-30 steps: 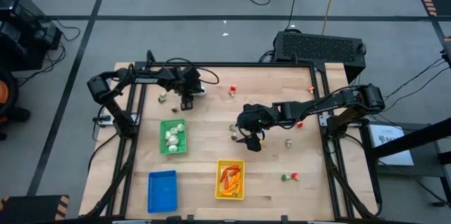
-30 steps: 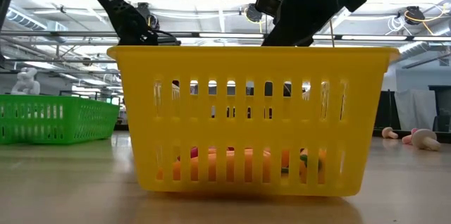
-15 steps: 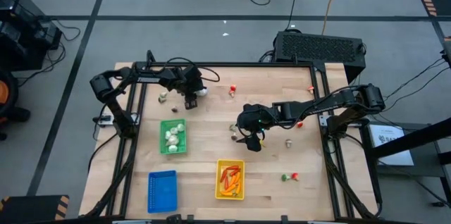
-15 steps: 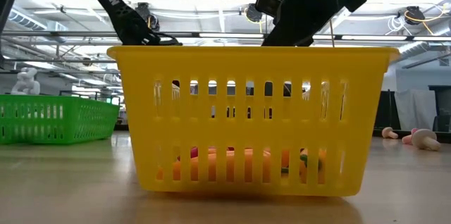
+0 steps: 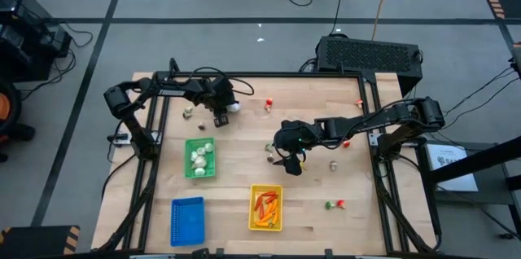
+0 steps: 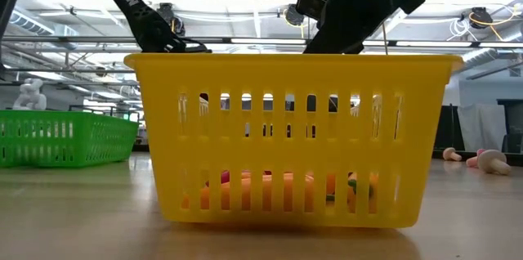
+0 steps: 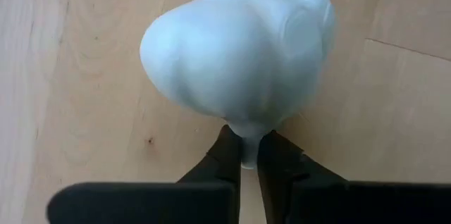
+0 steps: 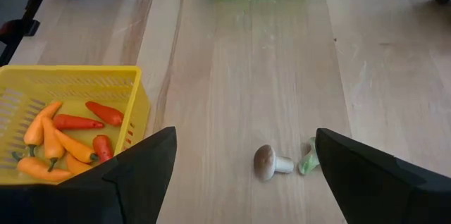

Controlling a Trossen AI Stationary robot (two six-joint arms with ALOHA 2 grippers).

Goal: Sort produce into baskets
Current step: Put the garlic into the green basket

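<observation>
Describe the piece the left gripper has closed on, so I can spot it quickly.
Start at the green basket and go toward the table's far edge, to the left gripper. The white bulb pinched by its stem is bigger and paler than the small piece lying nearby.

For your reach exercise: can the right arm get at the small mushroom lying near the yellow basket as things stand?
Probably yes. The right end effector hangs open above the mushroom, with bare table around it; only a small green piece lies beside it.
</observation>
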